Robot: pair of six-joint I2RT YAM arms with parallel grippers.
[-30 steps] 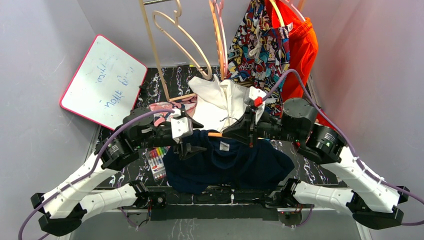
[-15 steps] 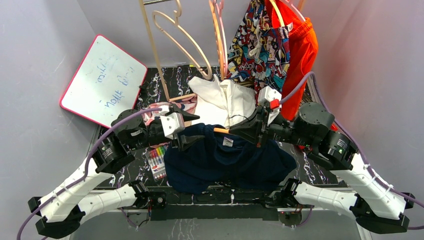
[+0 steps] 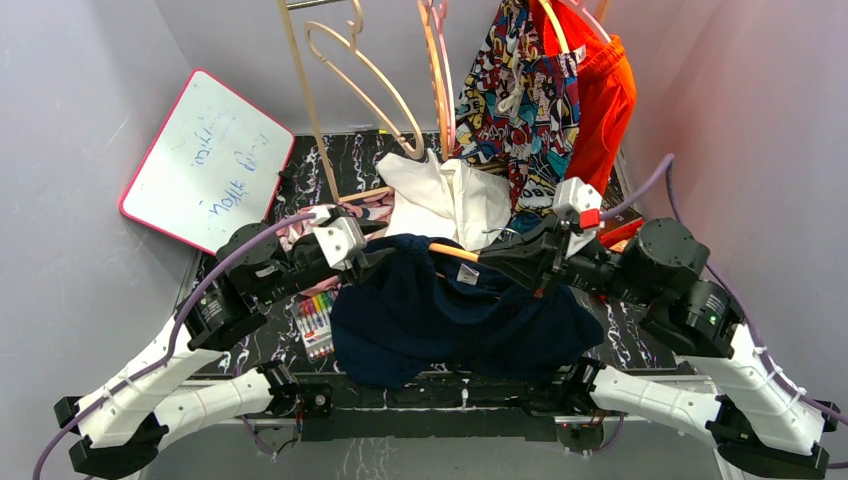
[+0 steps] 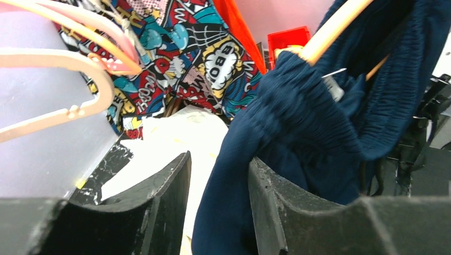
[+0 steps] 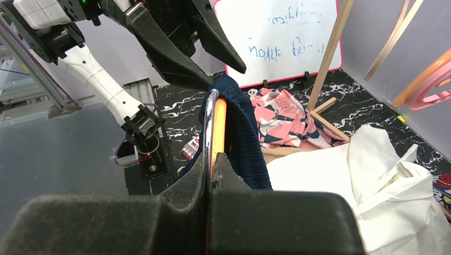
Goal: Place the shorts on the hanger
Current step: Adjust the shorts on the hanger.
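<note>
The task is judged partly done. The shorts [image 3: 455,320], at the lower centre of the overhead view, are found draped by their waistband over the hanger [image 3: 452,252], of which only a short orange-tan length shows above the fabric at mid-frame. The bulk of the garment hangs in loose folds below it, towards the black marbled table [image 3: 350,155]. The right gripper [image 3: 490,260] is seen from its wrist camera with its jaws pressed together on the hanger [image 5: 218,127], beside a thin grey metal rod. The shorts [image 5: 242,133] are lapped over the far end of that bar. The left gripper [image 4: 218,202] is set astride a fold of the shorts [image 4: 298,133] with its jaws partly spread. A slit of pale cloth shows beside one finger, so the fold is not pinched. Even spreading of the waistband along the bar and release are judged outstanding. The shorts are a soft, matte navy knit with a gathered elastic waistband and a small white label. The hanger is smooth, thin and rounded. A crumpled white garment [image 3: 445,200] and comic-print shorts [image 3: 515,90] are noted behind, towards the top of the frame.
</note>
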